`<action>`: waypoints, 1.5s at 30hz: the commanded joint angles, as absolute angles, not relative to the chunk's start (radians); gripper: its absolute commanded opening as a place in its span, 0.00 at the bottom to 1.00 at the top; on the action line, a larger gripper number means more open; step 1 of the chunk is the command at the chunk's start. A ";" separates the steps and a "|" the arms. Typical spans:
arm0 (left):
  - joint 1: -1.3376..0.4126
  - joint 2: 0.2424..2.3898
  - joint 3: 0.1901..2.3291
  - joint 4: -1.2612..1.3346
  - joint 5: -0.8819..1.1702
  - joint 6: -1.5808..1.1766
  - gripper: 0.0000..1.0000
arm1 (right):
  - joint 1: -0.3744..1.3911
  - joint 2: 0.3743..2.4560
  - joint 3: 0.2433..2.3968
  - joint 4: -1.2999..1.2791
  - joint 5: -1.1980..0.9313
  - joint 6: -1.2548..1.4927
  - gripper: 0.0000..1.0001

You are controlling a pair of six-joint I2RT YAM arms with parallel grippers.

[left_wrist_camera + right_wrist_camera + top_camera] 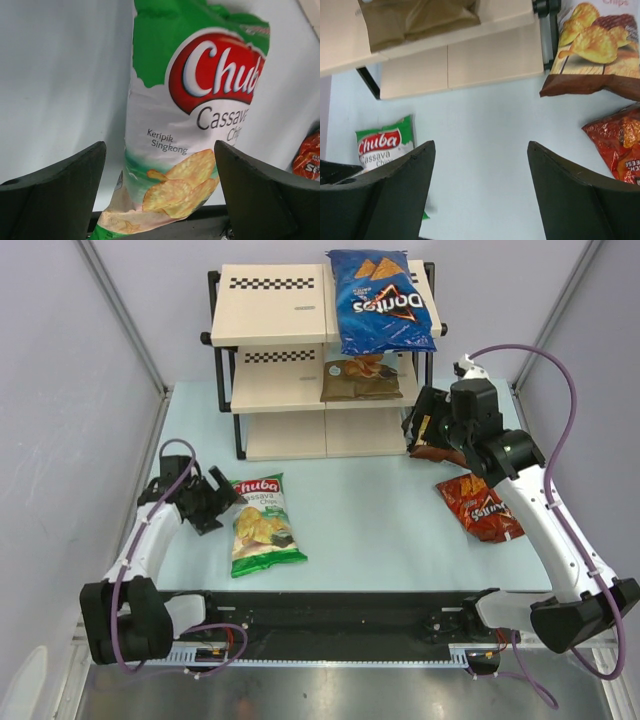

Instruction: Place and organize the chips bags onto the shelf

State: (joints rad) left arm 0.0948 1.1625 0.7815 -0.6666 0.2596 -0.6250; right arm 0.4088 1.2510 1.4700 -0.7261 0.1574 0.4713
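The shelf [275,310] stands at the back. A large blue Doritos bag [380,300] lies on its top board, and a pale brown bag [360,378] on the middle board, also in the right wrist view [420,20]. The green-white Chuba Cassava bag [262,523] lies flat on the table. My left gripper [220,500] is open just left of it, and the bag [195,125] shows between its fingers [160,147]. My right gripper [420,428] is open and empty [480,144] beside the shelf's right end, over the small dark brown-red bag [437,451] [600,45]. The red Doritos bag [480,505] [620,145] lies at the right.
The shelf's black right post [547,30] is close to my right gripper. The bottom board [325,435] holds no bag. Grey walls enclose the light blue table [370,530] on both sides. A black rail [330,615] runs along the near edge.
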 commanded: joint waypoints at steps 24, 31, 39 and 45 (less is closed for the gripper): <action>0.101 1.140 0.480 -0.129 0.726 -0.762 0.40 | 0.456 1.457 1.468 -0.793 -0.357 0.393 0.78; 0.101 1.114 0.517 -0.237 0.733 -0.804 0.08 | 0.459 1.499 1.476 -0.770 -0.380 0.446 0.77; 0.101 0.835 0.561 -0.290 0.493 -1.006 0.02 | 0.489 1.545 1.483 -0.833 -0.432 0.428 0.75; 0.013 0.831 0.595 -0.175 0.257 -1.196 0.00 | 0.465 1.621 1.557 -0.819 -0.630 0.481 0.76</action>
State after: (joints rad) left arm 0.0841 0.8440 0.5510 -0.2867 0.4519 -1.0222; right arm 0.4854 1.5639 1.4769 -0.8211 -0.4629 0.4427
